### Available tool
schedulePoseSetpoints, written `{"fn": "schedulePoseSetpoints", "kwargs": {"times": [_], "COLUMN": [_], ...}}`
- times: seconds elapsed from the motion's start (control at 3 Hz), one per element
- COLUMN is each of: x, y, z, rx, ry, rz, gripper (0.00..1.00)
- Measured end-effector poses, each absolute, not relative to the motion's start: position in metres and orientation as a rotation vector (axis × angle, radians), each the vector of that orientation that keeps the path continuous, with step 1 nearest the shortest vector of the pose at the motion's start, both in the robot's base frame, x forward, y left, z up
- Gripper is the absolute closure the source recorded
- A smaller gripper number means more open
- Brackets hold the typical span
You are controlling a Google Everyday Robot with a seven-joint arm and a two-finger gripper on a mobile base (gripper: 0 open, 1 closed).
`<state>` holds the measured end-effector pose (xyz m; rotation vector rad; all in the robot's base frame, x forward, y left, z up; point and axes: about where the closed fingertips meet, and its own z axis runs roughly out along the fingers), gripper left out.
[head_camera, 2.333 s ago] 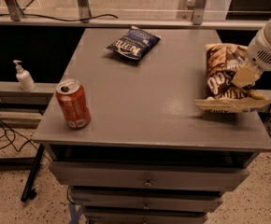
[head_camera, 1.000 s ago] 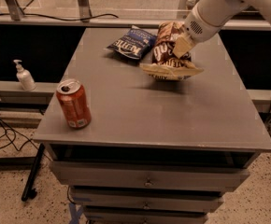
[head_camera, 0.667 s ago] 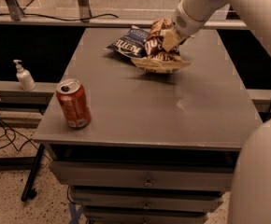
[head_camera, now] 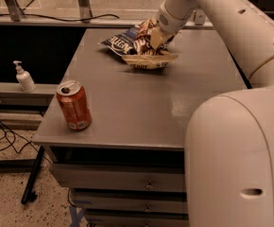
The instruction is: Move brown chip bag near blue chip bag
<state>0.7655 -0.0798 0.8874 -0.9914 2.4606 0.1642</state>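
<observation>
Brown chip bag is at the far side of the table, right against the blue chip bag, perhaps overlapping its edge. It looks light, soft and crinkly, and likely to sag or slip, so a pinch on the gathered upper part suits it best. The gripper is there, pinching that dark brown top. The tan band hangs below, at or just above the tabletop.
</observation>
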Motion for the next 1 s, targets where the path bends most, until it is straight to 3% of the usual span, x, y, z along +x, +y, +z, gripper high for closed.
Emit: {"fn": "schedulePoseSetpoints", "kwargs": {"times": [0.33, 1.0], "x": [0.7736, 0.7774], "y": [-0.0660, -0.0655], "z": [0.8802, 0.8775], "rx": [-1.007, -1.019], "ry": [2.469, 2.474], "rz": [0.180, 0.180], "gripper": [1.00, 0.60]}}
